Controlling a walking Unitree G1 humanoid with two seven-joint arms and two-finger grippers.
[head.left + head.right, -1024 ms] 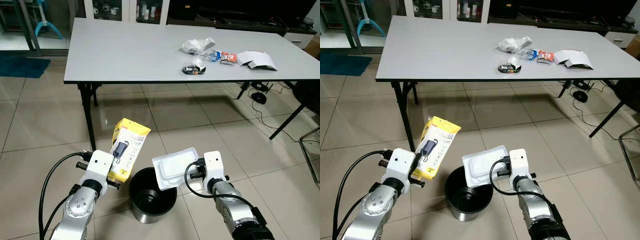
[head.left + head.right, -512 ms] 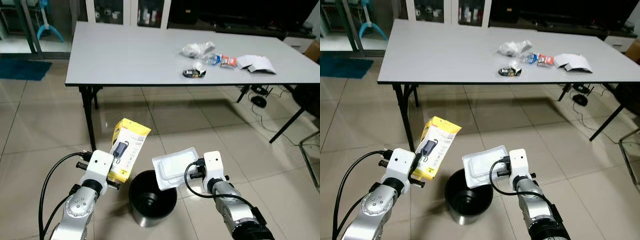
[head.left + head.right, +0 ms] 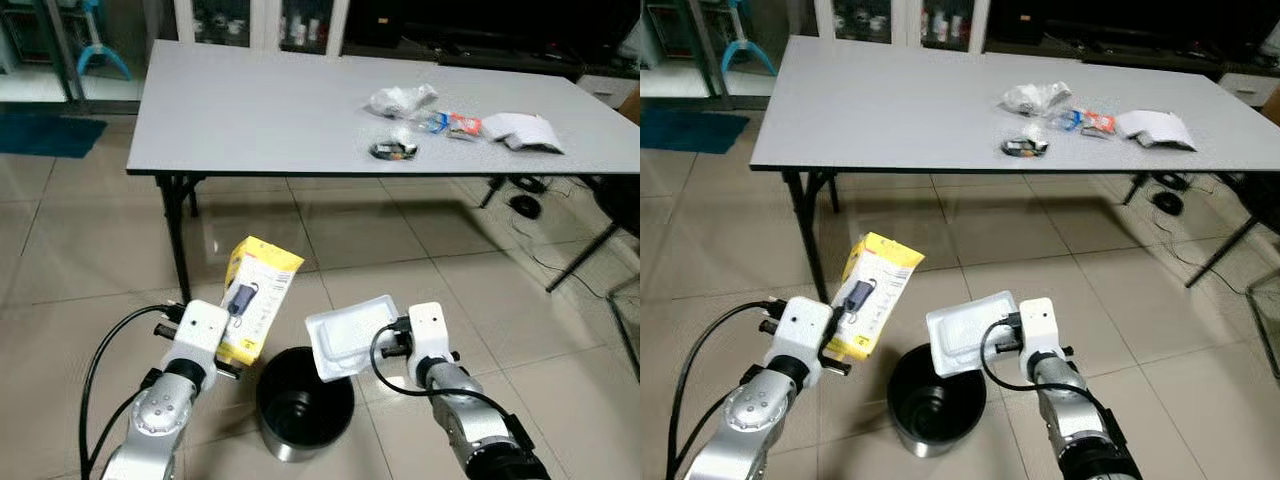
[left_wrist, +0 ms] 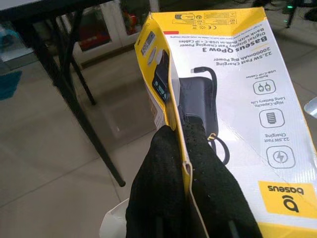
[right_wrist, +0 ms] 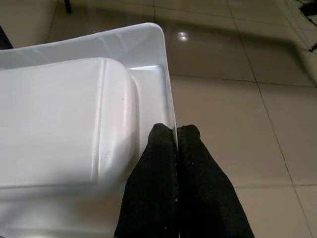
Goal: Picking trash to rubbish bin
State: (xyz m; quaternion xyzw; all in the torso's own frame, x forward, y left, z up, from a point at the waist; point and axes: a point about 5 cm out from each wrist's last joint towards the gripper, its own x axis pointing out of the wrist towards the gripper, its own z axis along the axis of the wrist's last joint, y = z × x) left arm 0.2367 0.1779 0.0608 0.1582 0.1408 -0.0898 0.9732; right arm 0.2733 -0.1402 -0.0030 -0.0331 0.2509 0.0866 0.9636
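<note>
A black round rubbish bin stands on the tiled floor in front of me. My left gripper is shut on a yellow and white power-bank box, held upright just left of the bin. The box is pinched at its edge by the black fingers. My right gripper is shut on the rim of a white foam tray, held over the bin's right rim. In the right wrist view the fingers clamp the tray.
A grey folding table stands ahead, carrying more trash at its right end: a clear plastic bag, a dark wrapper, colourful wrappers and white paper. Cables lie on the floor at the right. Cabinets line the far wall.
The camera view has shifted slightly, so the table and bin sit a little differently in frame. Both grippers hold their items as before.
</note>
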